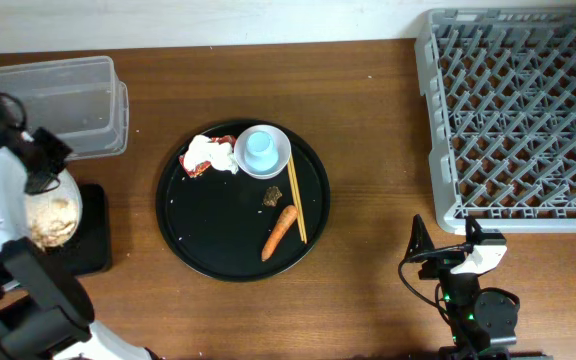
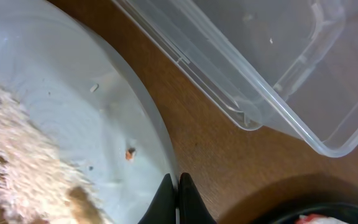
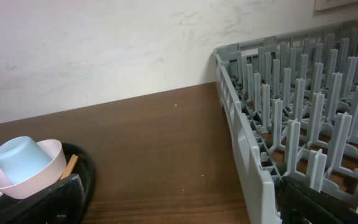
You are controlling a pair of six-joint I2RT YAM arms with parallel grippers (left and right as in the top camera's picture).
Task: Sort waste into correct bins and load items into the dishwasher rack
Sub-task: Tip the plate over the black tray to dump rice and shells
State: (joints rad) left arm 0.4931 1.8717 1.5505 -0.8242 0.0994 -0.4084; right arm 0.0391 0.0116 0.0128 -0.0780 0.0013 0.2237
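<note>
White plate (image 2: 67,87) rim-pinched (left claw (image 2: 176,186) clamped).

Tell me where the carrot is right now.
Overhead view: the carrot lies mid-table on the round black tray, beside the chopsticks, below a dark scrap.

Diffuse, bright light throughout; shadows soft. In my left wrist view the close plate (image 2: 61,81) and its crumbs (image 2: 17,155) blur at lower left; faint glare streaks the clear tub (image 2: 278,68), upper right.
</note>
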